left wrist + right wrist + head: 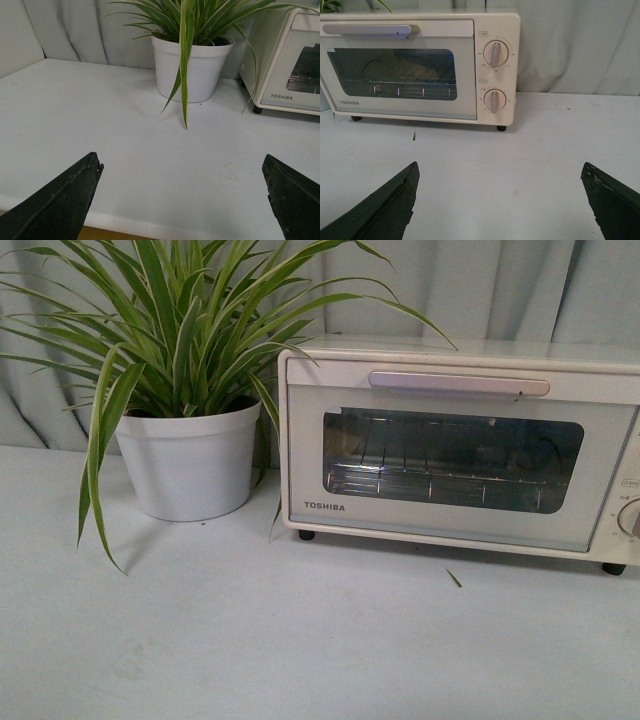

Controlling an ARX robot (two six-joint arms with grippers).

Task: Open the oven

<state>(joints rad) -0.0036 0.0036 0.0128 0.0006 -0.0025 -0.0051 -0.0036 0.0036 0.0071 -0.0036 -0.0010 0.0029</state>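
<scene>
The cream-white TOSHIBA oven (450,455) stands at the back right of the table, its glass-windowed door shut, with the long silver bar handle (458,383) across the top of the door. A wire rack shows through the window. The oven also shows in the right wrist view (420,70) with two knobs (495,77) on its side panel, and partly in the left wrist view (290,60). My left gripper (182,172) is open and empty above the table's front edge. My right gripper (500,182) is open and empty, well short of the oven. Neither arm shows in the front view.
A white pot (190,460) with a long-leaved green plant (190,320) stands left of the oven, leaves drooping over the table and the oven's corner. A small leaf scrap (454,578) lies before the oven. A grey curtain hangs behind. The table's front edge (120,222) is near the left gripper.
</scene>
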